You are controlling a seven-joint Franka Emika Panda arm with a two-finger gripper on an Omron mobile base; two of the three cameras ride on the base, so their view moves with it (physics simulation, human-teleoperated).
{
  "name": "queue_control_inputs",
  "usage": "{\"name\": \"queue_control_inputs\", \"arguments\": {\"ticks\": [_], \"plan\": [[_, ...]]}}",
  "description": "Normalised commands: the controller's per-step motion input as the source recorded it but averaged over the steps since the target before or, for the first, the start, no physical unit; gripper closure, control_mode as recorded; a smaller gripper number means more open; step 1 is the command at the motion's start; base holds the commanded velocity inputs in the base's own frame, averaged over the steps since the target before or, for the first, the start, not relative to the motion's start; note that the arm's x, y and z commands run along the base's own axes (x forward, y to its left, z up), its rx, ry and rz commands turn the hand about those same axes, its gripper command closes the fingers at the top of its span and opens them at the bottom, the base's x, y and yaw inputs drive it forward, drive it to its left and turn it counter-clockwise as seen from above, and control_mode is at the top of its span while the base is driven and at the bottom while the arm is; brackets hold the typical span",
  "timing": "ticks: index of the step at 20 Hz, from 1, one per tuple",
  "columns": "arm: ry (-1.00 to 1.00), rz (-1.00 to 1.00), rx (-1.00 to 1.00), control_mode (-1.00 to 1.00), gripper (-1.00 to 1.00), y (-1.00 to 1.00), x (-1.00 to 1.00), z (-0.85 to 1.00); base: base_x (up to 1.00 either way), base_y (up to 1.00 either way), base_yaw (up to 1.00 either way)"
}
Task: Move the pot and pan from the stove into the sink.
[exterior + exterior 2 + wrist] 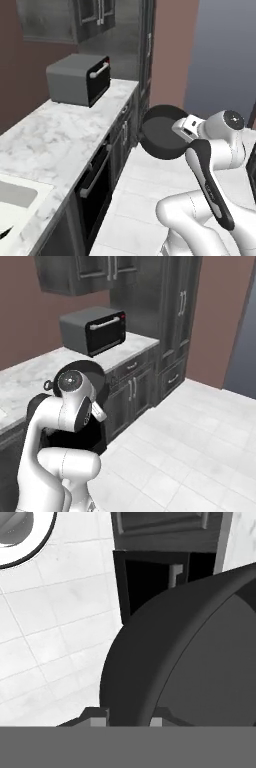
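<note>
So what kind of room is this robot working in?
A kitchen, rendered. A marble counter carries a grey toaster oven, dark cabinets run beneath it, and a white sink is set into it. The gripper holds a black pan.

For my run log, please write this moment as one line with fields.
stage: carrying | gripper: shut on pan rim | pan: held tilted in the air over the floor, beside the counter | sink: corner visible at lower left

I count one pan (161, 135) held beside the counter (60, 130), one toaster oven (80, 78) on it, and one sink (17, 197).
</note>
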Motion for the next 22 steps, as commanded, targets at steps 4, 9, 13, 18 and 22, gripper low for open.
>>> {"name": "queue_control_inputs", "arguments": {"ticks": [4, 9, 13, 18, 22], "plan": [[0.00, 0.00, 0.00, 1.00, 1.00, 0.00, 0.00, 0.00, -0.10, 0.00, 0.50], [0.00, 0.00, 0.00, 1.00, 1.00, 0.00, 0.00, 0.00, -0.10, 0.00, 0.50], [0.00, 0.00, 0.00, 1.00, 1.00, 0.00, 0.00, 0.00, -0.10, 0.00, 0.50], [0.00, 0.00, 0.00, 1.00, 1.00, 0.00, 0.00, 0.00, -0.09, 0.00, 0.50], [0.00, 0.00, 0.00, 1.00, 1.00, 0.00, 0.00, 0.00, -0.08, 0.00, 0.50]]}}
